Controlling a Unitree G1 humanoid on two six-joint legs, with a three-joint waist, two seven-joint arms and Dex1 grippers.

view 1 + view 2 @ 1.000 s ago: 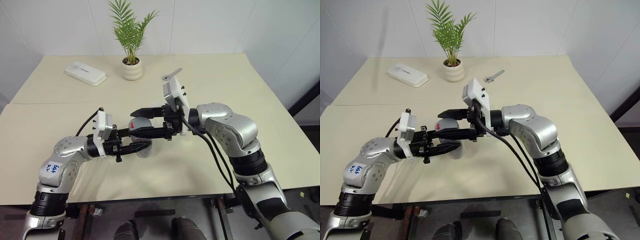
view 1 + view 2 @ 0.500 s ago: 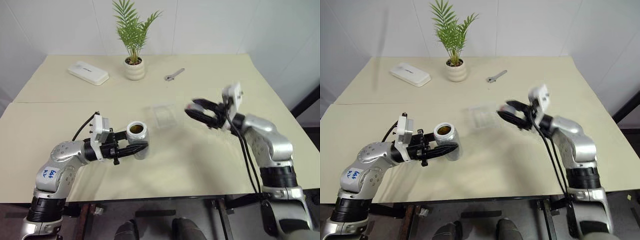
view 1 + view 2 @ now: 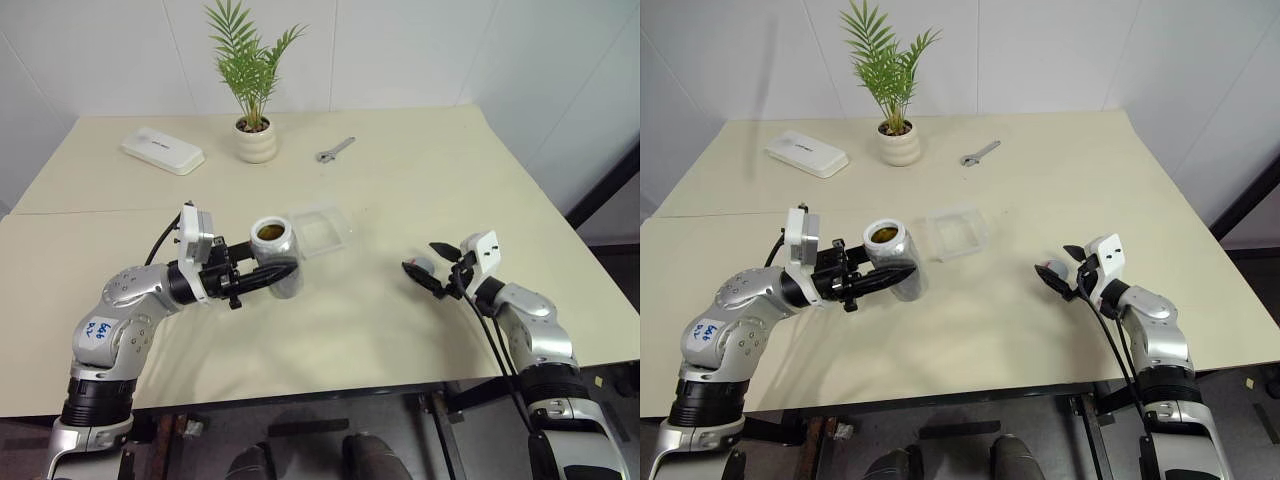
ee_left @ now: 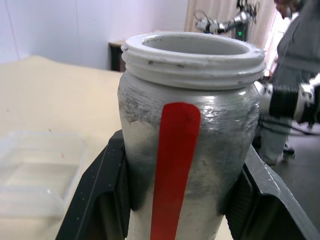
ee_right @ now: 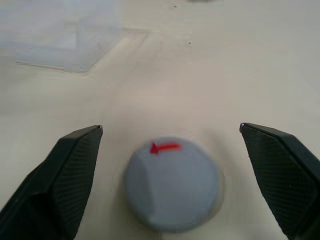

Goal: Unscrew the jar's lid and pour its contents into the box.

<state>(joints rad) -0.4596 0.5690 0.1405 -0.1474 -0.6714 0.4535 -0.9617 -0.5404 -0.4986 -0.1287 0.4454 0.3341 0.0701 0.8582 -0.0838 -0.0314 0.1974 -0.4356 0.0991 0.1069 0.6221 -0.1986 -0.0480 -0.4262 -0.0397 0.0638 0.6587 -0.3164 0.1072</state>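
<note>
The left gripper (image 3: 268, 277) is clamped on the jar (image 3: 275, 256), one black finger on each side of its body, as the left wrist view shows plainly. The jar stands upright in that grip, its threaded mouth open, with the red mark running down the side that faces the wrist. Brown contents (image 3: 270, 232) can be seen through the mouth from above. The jar's base hangs clear of the table (image 3: 400, 180).

Just beyond the left gripper's fingertips, toward the middle of the table, lies the box (image 3: 322, 228), clear and shallow, close beside the jar but apart from it.

The right gripper (image 5: 170, 135) has its fingers spread wide and grips nothing. The lid (image 5: 172, 183) lies flat on the table between the two fingers (image 5: 70, 165), nearer the wrist than the tips, touching neither; its small red mark faces up. From this gripper the box sits well ahead and off to one side, and the left gripper with the jar is well apart from it, on the other side of the box.

Farther back on the table, well beyond both grippers, stand a potted plant (image 3: 250, 100), a white oblong case (image 3: 162, 151) and a small wrench (image 3: 335, 150).
</note>
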